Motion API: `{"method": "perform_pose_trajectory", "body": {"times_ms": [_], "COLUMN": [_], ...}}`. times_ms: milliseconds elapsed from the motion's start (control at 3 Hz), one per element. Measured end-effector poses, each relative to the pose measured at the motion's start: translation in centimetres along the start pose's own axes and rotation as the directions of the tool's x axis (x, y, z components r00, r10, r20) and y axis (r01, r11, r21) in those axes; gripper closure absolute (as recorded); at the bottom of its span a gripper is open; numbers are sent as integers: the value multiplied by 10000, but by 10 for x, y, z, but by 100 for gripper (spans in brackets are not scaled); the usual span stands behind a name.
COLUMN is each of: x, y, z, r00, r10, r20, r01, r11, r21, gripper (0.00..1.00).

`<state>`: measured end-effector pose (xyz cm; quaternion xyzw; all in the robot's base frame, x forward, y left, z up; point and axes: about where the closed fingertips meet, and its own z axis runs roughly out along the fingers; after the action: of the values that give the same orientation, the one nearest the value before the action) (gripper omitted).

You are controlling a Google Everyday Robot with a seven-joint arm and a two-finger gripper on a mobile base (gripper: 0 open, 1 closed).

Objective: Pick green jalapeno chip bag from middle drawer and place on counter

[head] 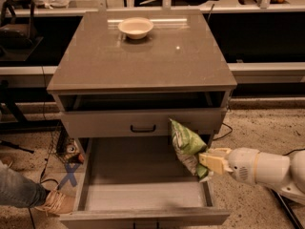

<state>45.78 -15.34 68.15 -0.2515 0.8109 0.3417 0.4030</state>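
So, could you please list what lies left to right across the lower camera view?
Shoe, blue tape cross, black drawer handle, green jalapeno chip bag, end effector gripping it over the right of the middle drawer.

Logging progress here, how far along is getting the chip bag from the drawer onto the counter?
Done: the tool, over the middle drawer's right side, is shut on the green jalapeno chip bag. In hand: the bag hangs clear of the drawer floor. Left: setting it on the counter.

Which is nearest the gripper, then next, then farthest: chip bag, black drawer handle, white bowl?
From the gripper, right of the open drawer:
1. chip bag, held in it.
2. black drawer handle, up-left.
3. white bowl, far back on the counter.
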Motion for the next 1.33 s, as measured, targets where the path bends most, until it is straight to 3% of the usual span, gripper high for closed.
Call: {"method": "perform_pose_trajectory", "body": {"times_ms": [333,667,1000,1333], "x": [-32,-61,-61,-91], "y": [2,10,10,7], "z": [-39,-74,-74,-86], "r00": [9936,9754,9754,9583], "r10": [-697,-1517,-1517,-2063], "r20": [889,1600,1600,1977], "r01": [654,1369,1370,1822], "r11": [9966,9856,9856,9741], "r21": [502,996,995,1336], "gripper": [100,100,100,100]}}
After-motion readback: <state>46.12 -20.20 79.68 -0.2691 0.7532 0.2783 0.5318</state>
